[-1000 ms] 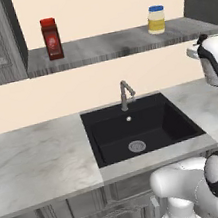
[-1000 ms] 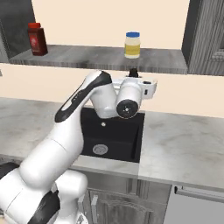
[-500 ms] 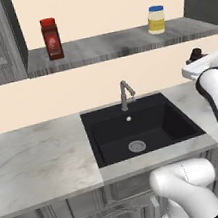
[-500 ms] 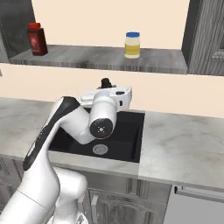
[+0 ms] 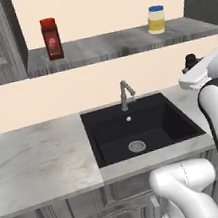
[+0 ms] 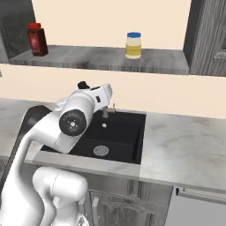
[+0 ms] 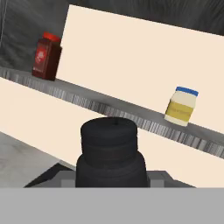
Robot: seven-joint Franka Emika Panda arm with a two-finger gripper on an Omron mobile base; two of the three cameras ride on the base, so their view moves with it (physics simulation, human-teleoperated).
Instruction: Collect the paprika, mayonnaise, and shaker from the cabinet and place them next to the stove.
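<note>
Gripping the small black shaker (image 7: 110,154) between clenched fingers, the gripper (image 6: 82,85) is hovering above the sink (image 6: 112,140); the shaker is looking light and stiff, likely slippery, best pinched low on its body. The paprika (image 5: 51,38) is standing near the shelf's (image 5: 120,45) left end; the mayonnaise (image 5: 155,19) is sitting towards its right end.

**Arm pulls back from the shelf with the shaker**

The arm has swung away from the shelf edge and back over the counter. The gripper (image 7: 109,186) has carried the black shaker (image 7: 111,153) away from beneath the yellow jar, towards the near side, and now sits lower, in front of the sink.
</note>
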